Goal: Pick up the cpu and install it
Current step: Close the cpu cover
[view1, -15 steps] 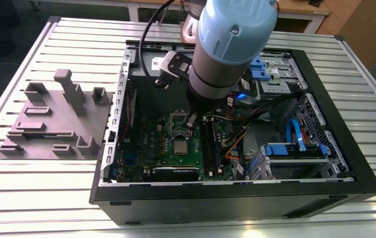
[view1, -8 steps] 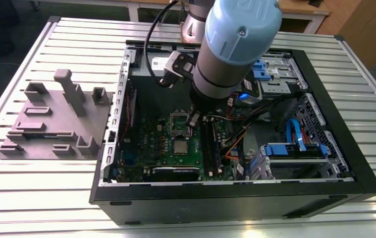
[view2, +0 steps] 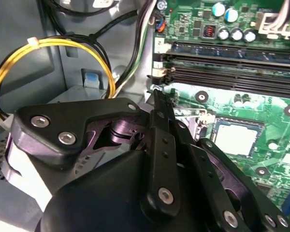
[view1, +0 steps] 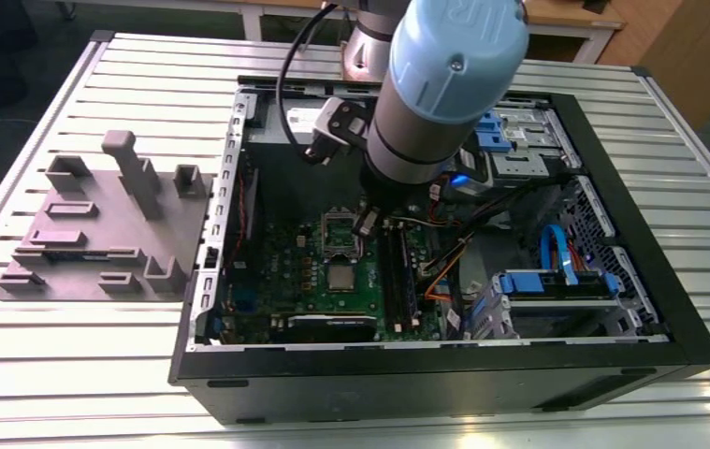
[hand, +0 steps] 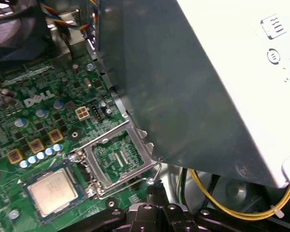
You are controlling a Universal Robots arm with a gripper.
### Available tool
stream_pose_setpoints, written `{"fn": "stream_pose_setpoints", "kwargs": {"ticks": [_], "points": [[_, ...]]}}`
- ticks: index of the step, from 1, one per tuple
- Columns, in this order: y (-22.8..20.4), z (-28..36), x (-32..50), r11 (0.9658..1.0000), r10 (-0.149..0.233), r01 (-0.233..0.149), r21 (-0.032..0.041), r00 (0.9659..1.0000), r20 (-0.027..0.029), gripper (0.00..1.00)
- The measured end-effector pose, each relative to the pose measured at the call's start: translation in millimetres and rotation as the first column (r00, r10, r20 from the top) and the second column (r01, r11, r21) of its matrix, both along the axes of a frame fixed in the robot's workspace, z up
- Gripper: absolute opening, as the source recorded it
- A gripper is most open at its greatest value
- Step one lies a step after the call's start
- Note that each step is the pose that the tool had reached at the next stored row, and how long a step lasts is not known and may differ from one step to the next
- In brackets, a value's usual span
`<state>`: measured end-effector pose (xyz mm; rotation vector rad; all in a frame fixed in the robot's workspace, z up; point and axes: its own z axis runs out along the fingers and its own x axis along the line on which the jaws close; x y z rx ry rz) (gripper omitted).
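Note:
The cpu point(view1: 340, 277) lies flat in its socket on the green motherboard, silver top up; both wrist views show it too point(view2: 237, 137) point(hand: 52, 191). Beside it the socket's metal bracket frame point(hand: 118, 157) point(view1: 336, 230) is flipped open and stands tilted up. My gripper point(hand: 153, 187) point(view2: 157, 94) point(view1: 368, 223) hangs low inside the case at the far edge of that open frame, away from the cpu. Its dark fingers are shut together, and their tips are at the hooked end of the frame's wire lever point(hand: 150, 181). Whether they pinch the lever is unclear.
The open computer case point(view1: 691, 355) lies on a slatted metal table. A grey power-supply box point(hand: 208, 96) looms close by the gripper, with a yellow cable loop point(view2: 38, 48) beside it. Memory slots point(view2: 232, 63) run next to the socket. A grey-mauve block with posts point(view1: 105, 234) stands at the exterior view's left.

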<state>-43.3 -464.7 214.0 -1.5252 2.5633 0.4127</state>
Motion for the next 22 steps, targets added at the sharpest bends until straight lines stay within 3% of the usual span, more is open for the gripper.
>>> {"fn": "stream_pose_setpoints", "kwargs": {"ticks": [14, 22], "points": [[11.3, -10.6, 0.3, 0.9999, 0.0, 0.0, 0.0163, 1.0, 0.0, 0.11], [13.9, -15.2, -0.2, 0.9997, 0.001, -0.001, 0.0234, 1.0, 0.0, 0.11]]}}
